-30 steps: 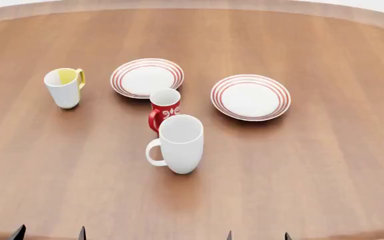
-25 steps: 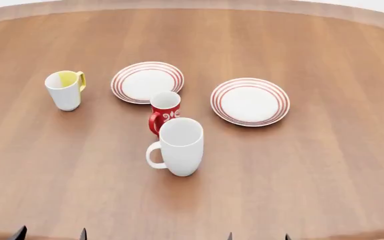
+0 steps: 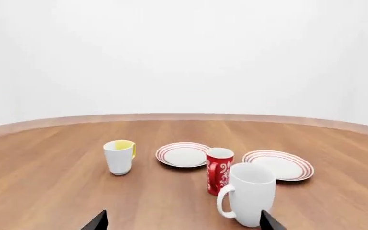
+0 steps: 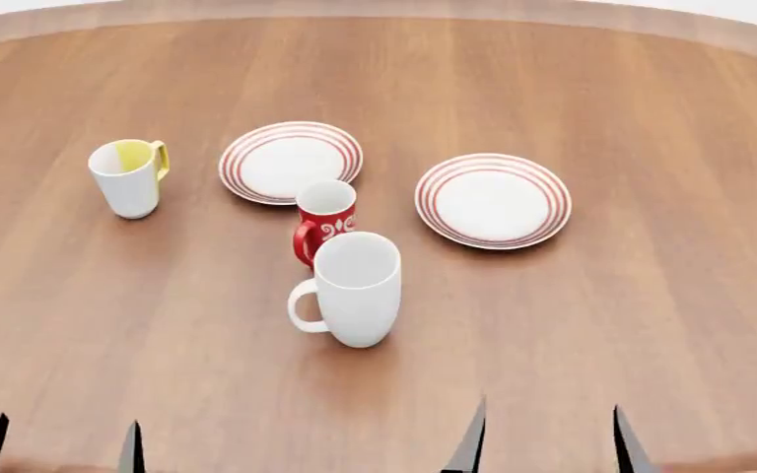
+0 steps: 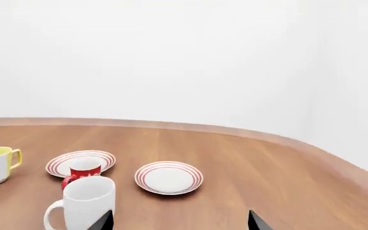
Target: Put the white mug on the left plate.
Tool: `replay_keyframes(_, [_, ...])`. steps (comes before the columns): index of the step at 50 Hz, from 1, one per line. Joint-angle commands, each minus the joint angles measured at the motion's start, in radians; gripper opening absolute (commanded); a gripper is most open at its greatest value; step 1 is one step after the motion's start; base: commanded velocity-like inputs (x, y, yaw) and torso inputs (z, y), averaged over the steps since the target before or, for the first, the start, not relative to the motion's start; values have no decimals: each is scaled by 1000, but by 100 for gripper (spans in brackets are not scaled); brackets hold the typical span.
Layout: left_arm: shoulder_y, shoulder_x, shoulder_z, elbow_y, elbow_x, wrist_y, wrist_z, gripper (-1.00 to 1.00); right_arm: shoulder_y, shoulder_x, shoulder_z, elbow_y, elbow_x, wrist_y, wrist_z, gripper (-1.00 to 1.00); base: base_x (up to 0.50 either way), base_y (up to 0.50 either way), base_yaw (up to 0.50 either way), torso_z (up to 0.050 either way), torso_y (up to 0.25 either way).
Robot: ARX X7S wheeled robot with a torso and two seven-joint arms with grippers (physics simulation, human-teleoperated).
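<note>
Wooden bench [image 4: 642, 325] carries five things, and I go from the left side to the right in the head view. First stands the small white mug with yellow inside [image 4: 126, 177], well apart from the others. Then comes the left plate [image 4: 289, 162], empty, flat, with red rings on the rim. Near its front edge stands the red patterned mug [image 4: 323, 221], and just in front of that one, almost touching it, is the white mug [image 4: 350, 289], upright, with its handle to the left. It is not yet on the plate. Further right lies the second plate [image 4: 493, 200], which looks the same as the first.

The left end effector [image 4: 59, 448] and the right end effector [image 4: 546, 439] show only as dark fingertips at the near edge of the bench, each pair spread apart and holding nothing.

I judge three risks. The red mug stands between the white mug and the plate, so a low carry can knock it over. A finger going behind the white mug can push the red one too. Also the two plates are alike, so the mug may go to the wrong one.
</note>
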Motion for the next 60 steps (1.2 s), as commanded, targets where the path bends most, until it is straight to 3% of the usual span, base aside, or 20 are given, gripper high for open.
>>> replay_keyframes(1, [51,-35,-1,249,-31,-71,-22,100,15,35,-40,-436,-65,282,28,100,0,0,0,0,0])
replay_keyframes(23, [58,-60,-6,332,-89,-133,-62,100,45,44,-54,-436,-42,357,61,100,0,0,0,0,0])
replay_keyframes(60, [85,-107,39,335,-117,-91,-58,100,32,52,-8,-423,43,331,121,100,500,18,0,0,0])
